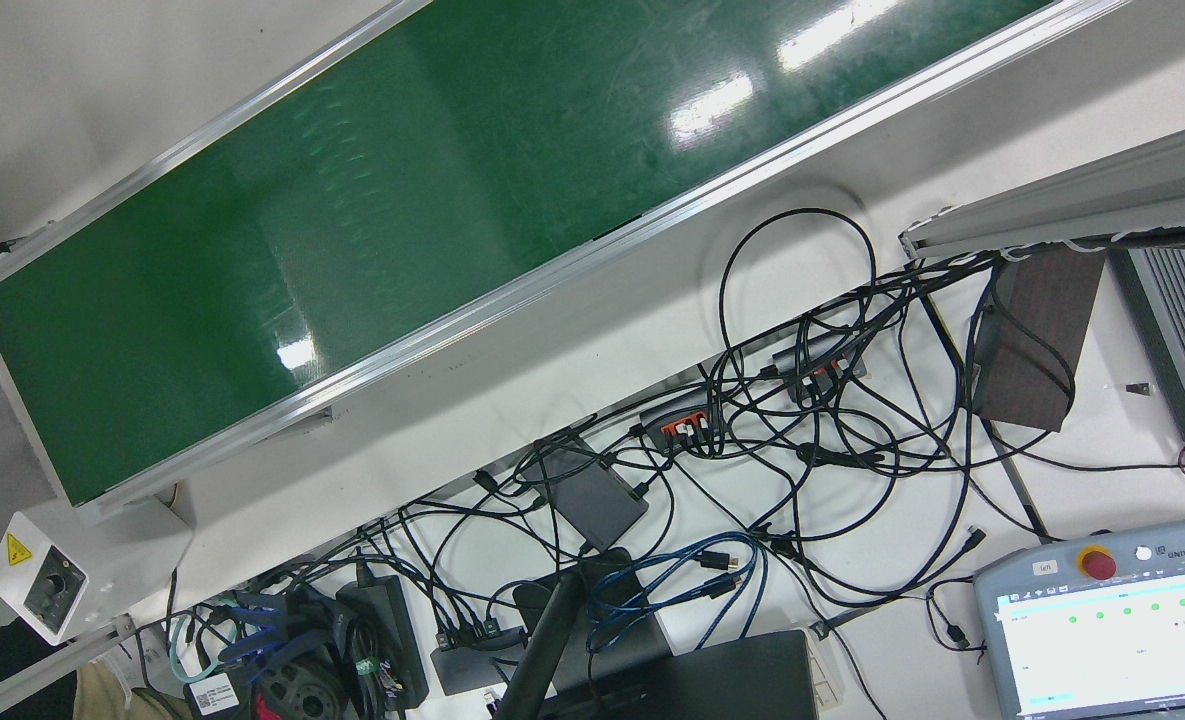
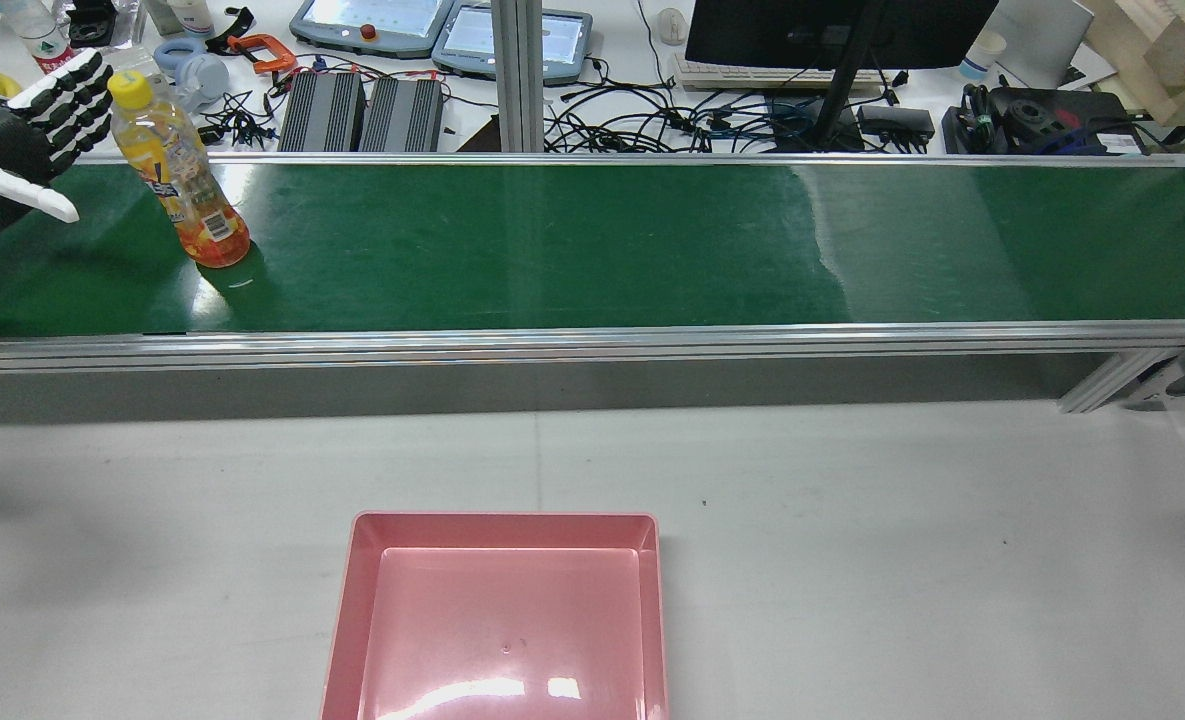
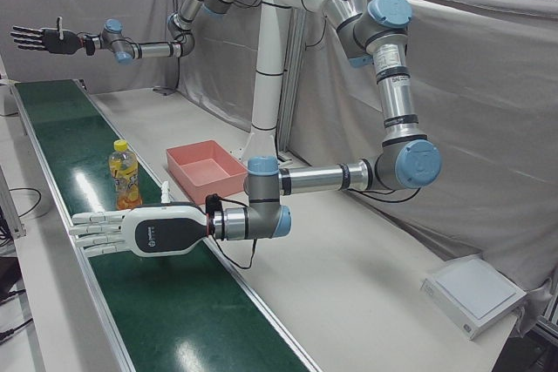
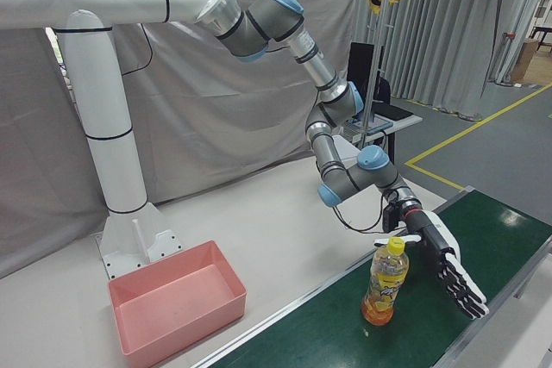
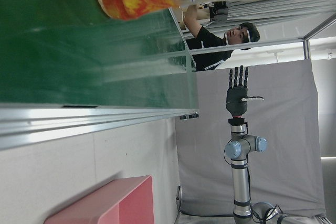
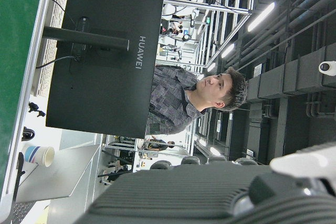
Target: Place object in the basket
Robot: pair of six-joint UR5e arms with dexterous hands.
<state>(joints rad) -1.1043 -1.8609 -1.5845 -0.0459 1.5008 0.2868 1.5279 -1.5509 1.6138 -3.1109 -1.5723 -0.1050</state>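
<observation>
A clear bottle of orange drink with a yellow cap point(image 2: 180, 170) stands upright on the green conveyor belt point(image 2: 592, 240) near its left end. My left hand point(image 2: 12, 140) is open, fingers stretched flat, just to the left of the bottle and apart from it. The pair also shows in the right-front view, hand point(image 4: 444, 269) and bottle point(image 4: 385, 282), and in the left-front view, hand point(image 3: 131, 231) and bottle point(image 3: 125, 176). The pink basket point(image 2: 500, 620) sits empty on the white table in front of the belt. My right hand point(image 3: 39, 38) is open, held high beyond the belt's far end.
Behind the belt a bench carries cables point(image 1: 802, 420), teach pendants point(image 2: 372, 22), a monitor point(image 2: 832, 30) and power units point(image 2: 362, 112). The belt's aluminium rail point(image 2: 592, 340) runs between belt and table. A white box point(image 3: 475, 294) lies on the table corner.
</observation>
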